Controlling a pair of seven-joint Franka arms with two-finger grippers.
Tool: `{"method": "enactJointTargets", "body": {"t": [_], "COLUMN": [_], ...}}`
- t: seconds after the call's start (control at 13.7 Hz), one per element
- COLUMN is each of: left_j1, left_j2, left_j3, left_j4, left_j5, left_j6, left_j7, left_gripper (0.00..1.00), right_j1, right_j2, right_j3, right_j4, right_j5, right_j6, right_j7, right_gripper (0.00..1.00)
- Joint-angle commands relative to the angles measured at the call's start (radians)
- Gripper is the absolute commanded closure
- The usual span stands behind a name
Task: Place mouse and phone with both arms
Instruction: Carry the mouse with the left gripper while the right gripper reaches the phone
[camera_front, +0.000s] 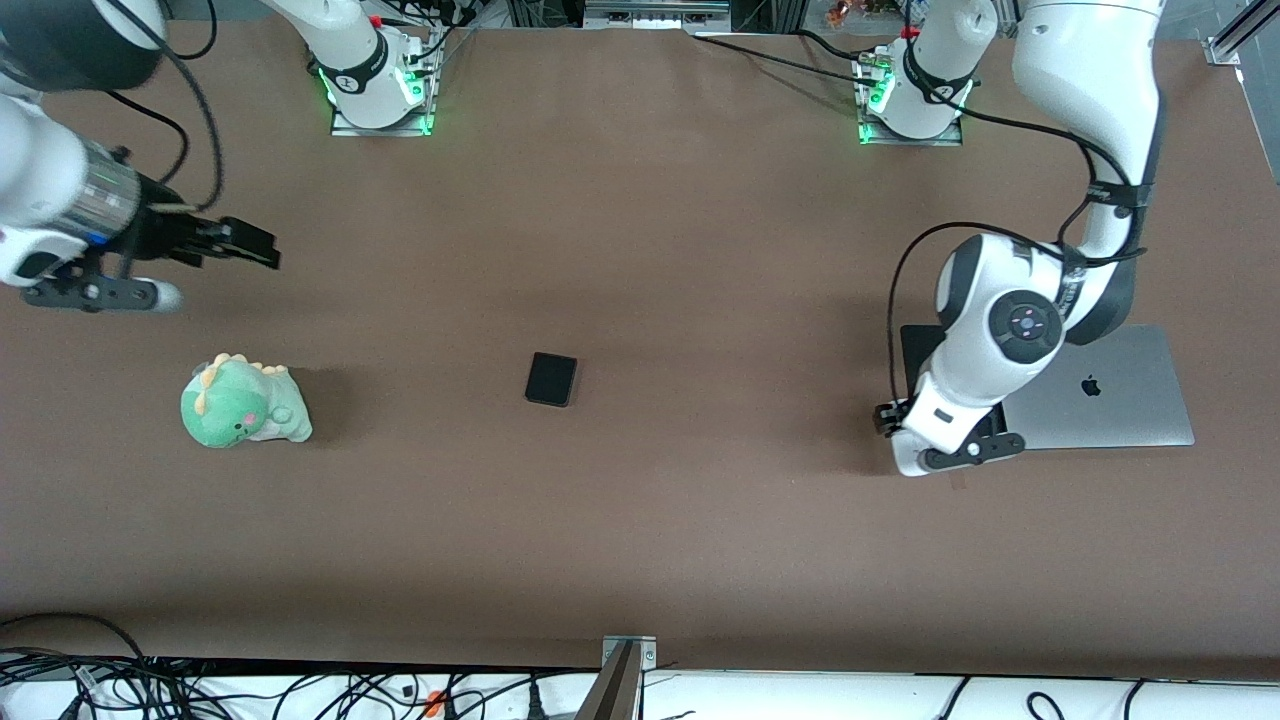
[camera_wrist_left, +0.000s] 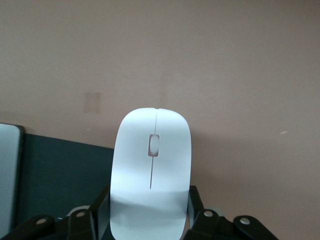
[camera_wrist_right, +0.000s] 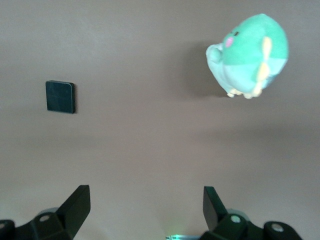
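The white mouse (camera_wrist_left: 151, 170), with a thin grey line down its middle, sits between the fingers (camera_wrist_left: 196, 200) of my left gripper (camera_wrist_left: 148, 202), which is shut on it. It is held beside the edge of the black mouse pad (camera_wrist_left: 65, 175). In the front view the left arm's hand (camera_front: 940, 420) hides the mouse. The black phone (camera_front: 551, 379) (camera_wrist_right: 60, 97) lies flat at the middle of the table, touched by nothing. My right gripper (camera_front: 250, 245) (camera_wrist_right: 145, 205) hangs open and empty over the table at the right arm's end.
A silver laptop (camera_front: 1110, 395) (camera_wrist_left: 7, 175) lies closed beside the mouse pad (camera_front: 915, 350) at the left arm's end. A green plush dinosaur (camera_front: 243, 402) (camera_wrist_right: 250, 55) sits at the right arm's end, nearer the front camera than the right gripper. Cables run along the table's front edge.
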Motion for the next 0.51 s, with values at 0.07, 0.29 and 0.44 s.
{"method": "enactJointTargets", "body": {"t": [0.07, 0.29, 0.44], "left_j1": [0.107, 0.159, 0.178], "left_j2": [-0.106, -0.099, -0.097], "left_j3": [-0.022, -0.022, -0.022], "left_j4": [-0.197, -0.292, -0.355], "left_j5": [0.012, 0.012, 0.013], "left_j6": [0.073, 0.197, 0.283], "left_j7": [0.173, 0.230, 0.239], "left_gripper": [0.38, 0.36, 0.36], "right_j1": [0.085, 0.143, 0.201], "right_j2": [0.080, 0.157, 0.210], "right_j3": [-0.004, -0.004, -0.004], "right_j4": [0.007, 0.005, -0.002], "right_j5": [0.019, 0.062, 0.062], "right_j6": [0.110, 0.236, 0.326], "right_j7": [0.152, 0.267, 0.368], "right_gripper": [0.00, 0.00, 0.00]}}
